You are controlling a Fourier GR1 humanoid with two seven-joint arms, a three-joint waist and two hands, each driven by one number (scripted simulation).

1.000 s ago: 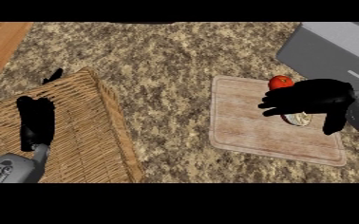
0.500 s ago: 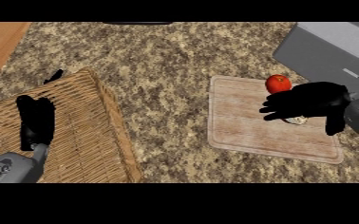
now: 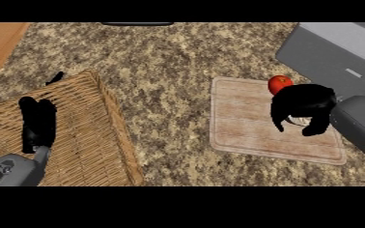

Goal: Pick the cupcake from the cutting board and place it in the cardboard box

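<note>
The cupcake sits on the board, near its right edge, and only a pale sliver of it shows beneath the right hand, whose fingers and thumb curl down round it; whether they already touch it cannot be told. Just beyond the hand, near the middle of the board's far edge, lies a red fruit. To do this step well, the hand should probably close evenly about the cupcake's sides, without nudging the fruit, and lift straight up before swinging left. Well to the left of the board stands a woven container, which looks like wicker rather than cardboard; the left hand rests open over it. One cupcake, one fruit, one board and one container are in view.
</note>
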